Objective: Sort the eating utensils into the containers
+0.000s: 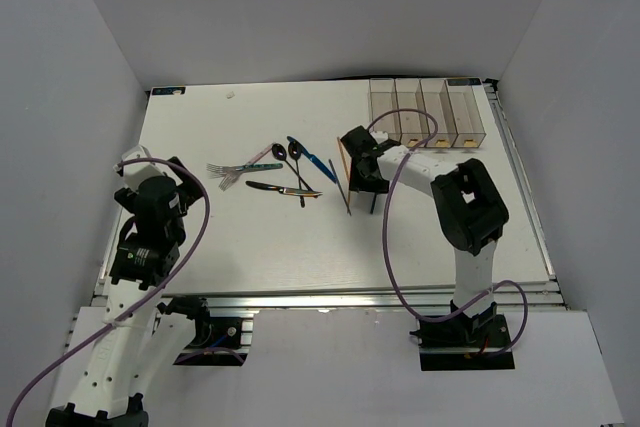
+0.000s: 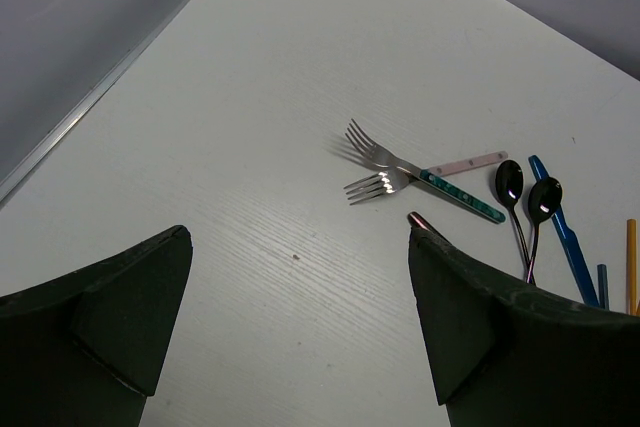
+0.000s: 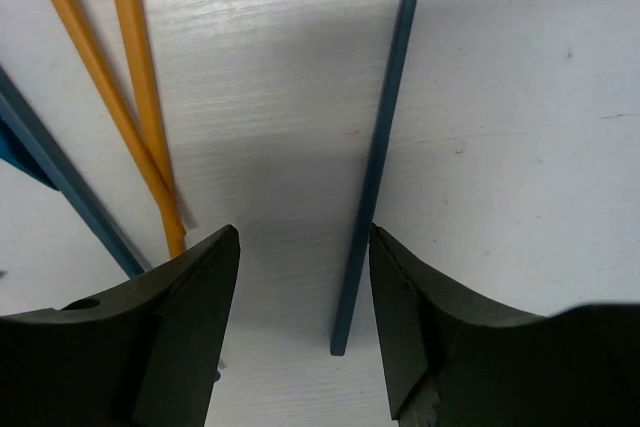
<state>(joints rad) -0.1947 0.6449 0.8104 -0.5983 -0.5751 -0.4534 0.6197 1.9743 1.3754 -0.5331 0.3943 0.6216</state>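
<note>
The utensils lie loose mid-table: two silver forks [image 1: 226,171] [image 2: 380,165], two black spoons [image 1: 287,153] [image 2: 527,191], a blue knife [image 1: 306,155] [image 2: 562,229], a dark knife [image 1: 282,188], and orange chopsticks [image 1: 343,161] [image 3: 128,97]. A dark blue chopstick [image 3: 383,152] lies between the fingers of my right gripper [image 1: 360,177] [image 3: 303,237], close to the right finger; the gripper is open and low over the table. My left gripper [image 1: 182,179] [image 2: 298,247] is open and empty, left of the forks. The four clear containers [image 1: 428,113] stand at the back right.
Grey walls enclose the table on the left, back and right. A second dark blue stick [image 3: 62,179] lies left of the orange chopsticks. The purple cable [image 1: 392,197] loops over the right arm near the containers.
</note>
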